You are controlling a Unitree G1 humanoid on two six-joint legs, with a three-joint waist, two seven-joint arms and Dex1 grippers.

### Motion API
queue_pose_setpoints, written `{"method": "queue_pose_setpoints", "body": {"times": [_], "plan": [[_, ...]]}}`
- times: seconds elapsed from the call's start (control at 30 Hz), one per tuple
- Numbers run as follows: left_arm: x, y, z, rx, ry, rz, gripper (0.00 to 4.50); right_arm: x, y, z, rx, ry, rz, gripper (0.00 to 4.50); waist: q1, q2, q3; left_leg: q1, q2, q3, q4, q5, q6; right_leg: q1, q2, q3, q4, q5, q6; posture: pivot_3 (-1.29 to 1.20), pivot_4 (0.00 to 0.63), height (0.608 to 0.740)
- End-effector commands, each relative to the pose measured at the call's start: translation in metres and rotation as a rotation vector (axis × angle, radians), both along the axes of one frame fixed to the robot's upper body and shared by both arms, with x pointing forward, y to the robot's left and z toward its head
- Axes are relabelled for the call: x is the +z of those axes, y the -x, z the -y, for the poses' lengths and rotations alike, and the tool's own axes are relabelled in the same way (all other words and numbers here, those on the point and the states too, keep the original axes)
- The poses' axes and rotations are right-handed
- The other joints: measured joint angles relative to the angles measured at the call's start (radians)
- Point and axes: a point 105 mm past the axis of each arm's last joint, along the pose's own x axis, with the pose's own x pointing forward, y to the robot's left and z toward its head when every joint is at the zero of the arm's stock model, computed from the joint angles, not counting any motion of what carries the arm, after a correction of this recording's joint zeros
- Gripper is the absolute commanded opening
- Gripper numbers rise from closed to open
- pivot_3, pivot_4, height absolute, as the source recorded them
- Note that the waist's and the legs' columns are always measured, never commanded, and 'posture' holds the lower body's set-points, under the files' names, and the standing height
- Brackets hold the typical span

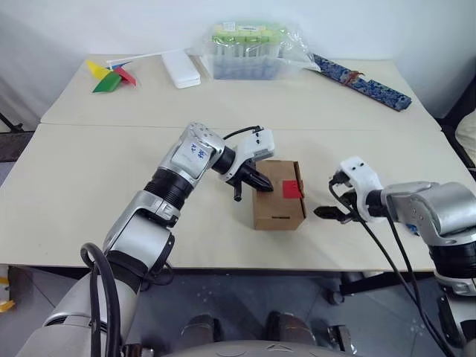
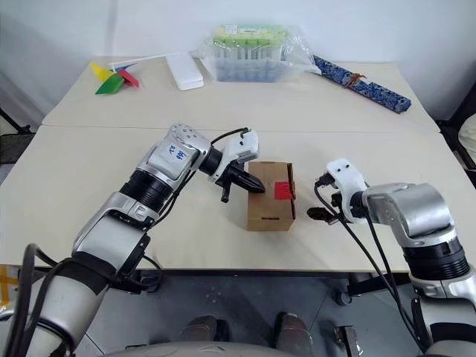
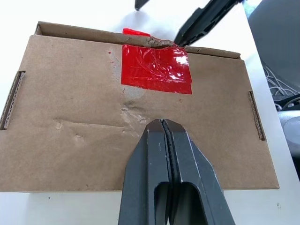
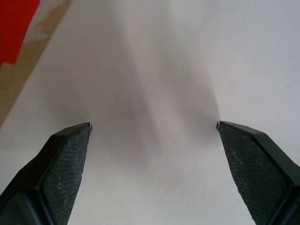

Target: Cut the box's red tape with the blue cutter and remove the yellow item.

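Left wrist view gives you the best look at the box [image 3: 140, 122]: plain brown corrugated cardboard, rectangular, with slotted tabs at both short ends and a scuffed, dented patch in the middle of the lid. The red tape [image 3: 156, 70] is a glossy, wrinkly square stuck over the lid's far edge, and the cardboard lip beside it looks a bit torn and lifted. Your left gripper [image 3: 165, 126] has its two black fingers pressed flat together, nothing between them, tips right over the lid just short of the tape.

From the head camera you'll see the box sitting near the front edge of the pale, matte table [image 1: 89, 178], between the two arms. The left gripper comes in from the left over the lid, though you can't tell if it actually touches. Your right gripper [image 1: 327, 213] sits just beside the box's right end, fingers spread wide and empty. In the right wrist view those fingertips [image 4: 70, 154] are wedge-shaped with fine cross-hatched rubbery pads, bare tabletop between them.

Further back there's a clear plastic tub [image 1: 245, 48] with a green lid, a paper pinwheel [image 1: 111, 76] and a long blue patterned strip [image 1: 362, 82].
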Motion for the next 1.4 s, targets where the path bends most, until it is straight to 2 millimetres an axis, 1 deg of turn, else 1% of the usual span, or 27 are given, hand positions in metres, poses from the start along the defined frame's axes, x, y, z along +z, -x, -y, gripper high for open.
{"method": "queue_pose_setpoints", "body": {"times": [0.03, 0.2, 0.3, 0.47, 0.73, 1.03, 1.2, 1.4], "plan": [[-0.032, 0.001, -0.007, 0.037, -0.096, -0.062, 0.0, 0.04, 0.004, -0.007, 0.039, -0.045, 0.094, 4.47, 0.001, 0.0, 0.0, 0.0, 0.0, 0.0, 0.0, 0.0, 0.0, 0.0, 0.0, 0.0, 0.0, 0.0, 0.0, 0.0, 0.15, 0.74], [-0.03, -0.001, -0.007, 0.04, -0.095, -0.056, 0.0, 0.059, 0.008, -0.013, 0.022, -0.158, 0.091, 4.47, 0.002, 0.0, 0.0, 0.0, 0.0, -0.001, 0.001, 0.0, 0.0, 0.0, 0.0, 0.0, 0.0, 0.0, 0.0, 0.0, 0.15, 0.74], [-0.029, -0.001, -0.007, 0.039, -0.094, -0.054, 0.0, 0.062, 0.009, -0.02, 0.049, -0.252, 0.076, 4.47, 0.002, 0.0, 0.0, -0.001, 0.0, -0.001, 0.001, 0.0, 0.0, 0.0, 0.0, 0.0, 0.0, 0.0, 0.0, 0.0, 0.15, 0.74], [-0.029, -0.001, -0.004, 0.035, -0.09, -0.055, 0.0, 0.057, 0.009, -0.026, 0.056, -0.314, 0.037, 4.47, 0.002, 0.0, 0.0, -0.001, 0.0, -0.001, 0.001, 0.0, 0.0, 0.0, 0.0, 0.0, 0.001, 0.0, 0.0, 0.0, 0.15, 0.74], [-0.029, 0.0, -0.002, 0.032, -0.085, -0.056, 0.0, 0.032, 0.017, -0.032, 0.069, -0.309, -0.062, 4.47, 0.002, 0.0, 0.0, -0.001, 0.0, -0.001, 0.001, 0.0, 0.0, 0.0, 0.0, 0.0, 0.001, 0.0, 0.0, 0.0, 0.15, 0.74], [-0.029, 0.001, -0.002, 0.033, -0.082, -0.058, 0.0, 0.014, 0.022, -0.028, 0.042, -0.288, -0.13, 4.47, 0.002, 0.0, 0.0, 0.0, 0.0, -0.001, 0.001, 0.0, 0.0, 0.0, 0.0, 0.0, 0.001, 0.0, 0.0, 0.0, 0.15, 0.74], [-0.03, 0.001, -0.002, 0.033, -0.08, -0.059, 0.0, 0.01, 0.023, -0.021, 0.012, -0.283, -0.147, 4.47, 0.002, 0.0, 0.0, 0.0, 0.0, -0.001, 0.002, 0.0, 0.0, 0.0, 0.0, 0.0, 0.001, 0.0, 0.0, 0.0, 0.15, 0.74], [-0.031, 0.003, -0.002, 0.027, -0.079, -0.063, 0.0, 0.01, 0.017, -0.014, -0.032, -0.304, -0.15, 4.47, 0.003, 0.0, 0.0, 0.0, 0.0, -0.001, 0.002, 0.0, 0.0, 0.001, 0.0, 0.0, 0.001, 0.0, 0.0, 0.0, 0.15, 0.74]]}}
